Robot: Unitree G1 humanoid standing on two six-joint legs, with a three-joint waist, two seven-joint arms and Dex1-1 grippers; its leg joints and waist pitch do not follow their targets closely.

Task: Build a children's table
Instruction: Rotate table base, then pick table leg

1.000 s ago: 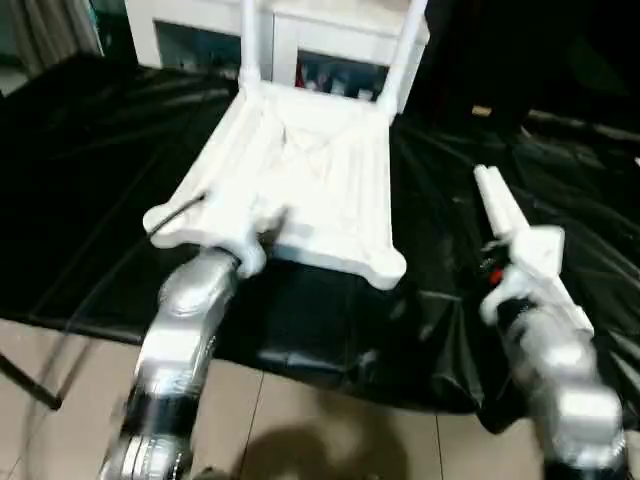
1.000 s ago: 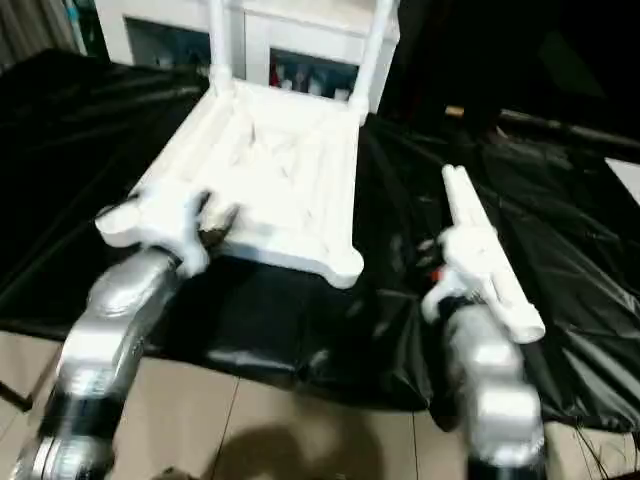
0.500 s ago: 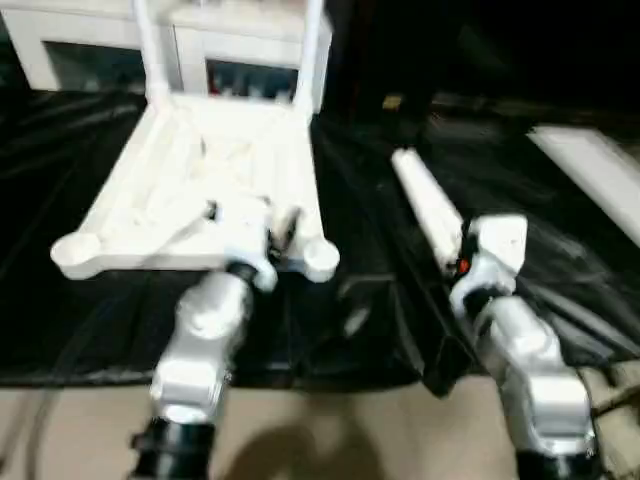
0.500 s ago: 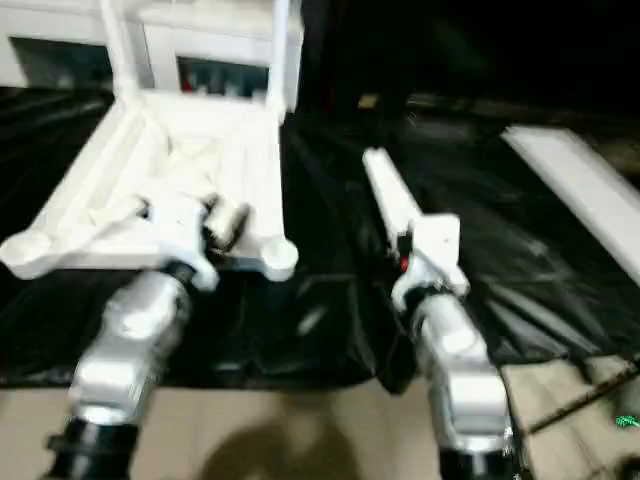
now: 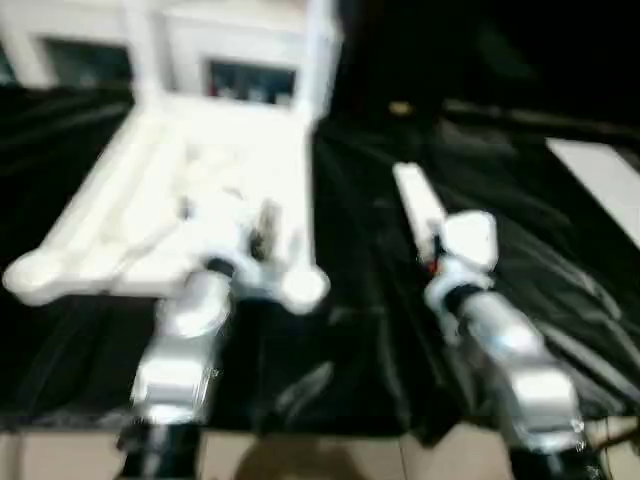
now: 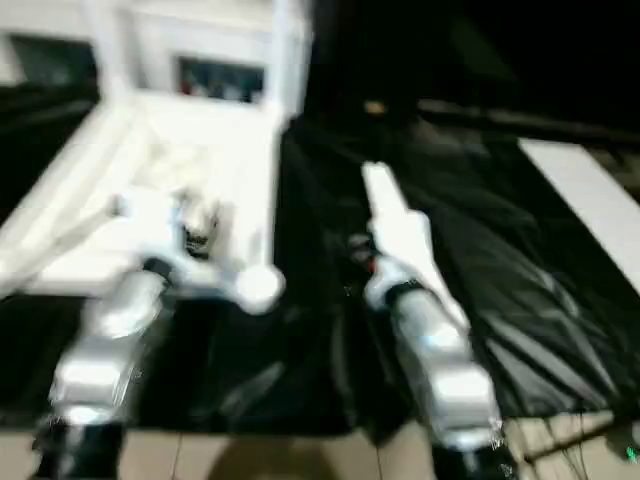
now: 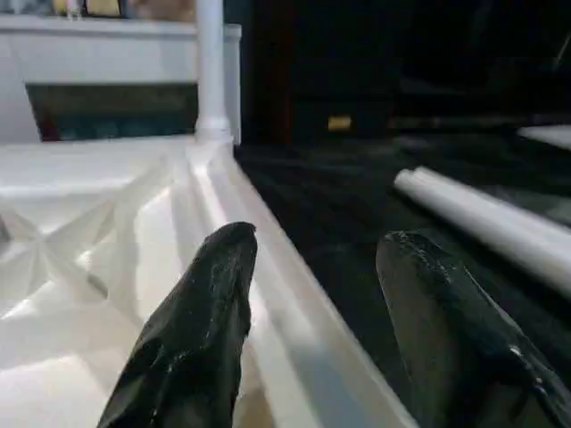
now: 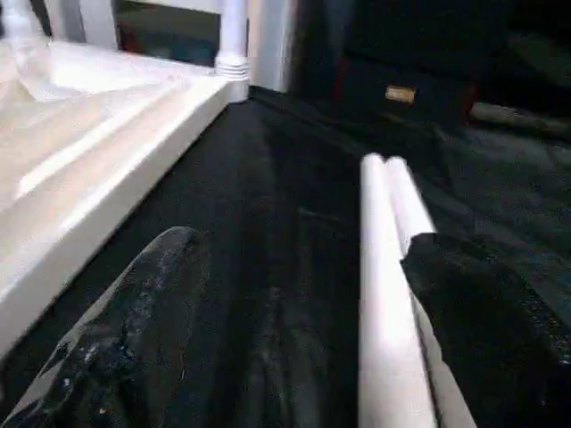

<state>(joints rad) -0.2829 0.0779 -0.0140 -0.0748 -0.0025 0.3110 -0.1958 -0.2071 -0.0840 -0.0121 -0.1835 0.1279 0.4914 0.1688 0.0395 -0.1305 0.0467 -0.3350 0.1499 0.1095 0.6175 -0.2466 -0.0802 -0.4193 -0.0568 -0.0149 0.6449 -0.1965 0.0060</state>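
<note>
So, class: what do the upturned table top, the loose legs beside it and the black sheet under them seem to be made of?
Table top: probably moulded plastic, glossy white, with ribbed bracing.
Loose legs: smooth white tubes, likely plastic too.
Black sheet: thin plastic film by its look, wrinkled and shiny.

The white table top is lying underside up on the black-covered surface, two legs standing in its far corner sockets, two loose legs lying side by side beside it.

Both silver forearms reach toward twelve o'clock, the left gripper and right gripper each with fingers spread apart.
</note>
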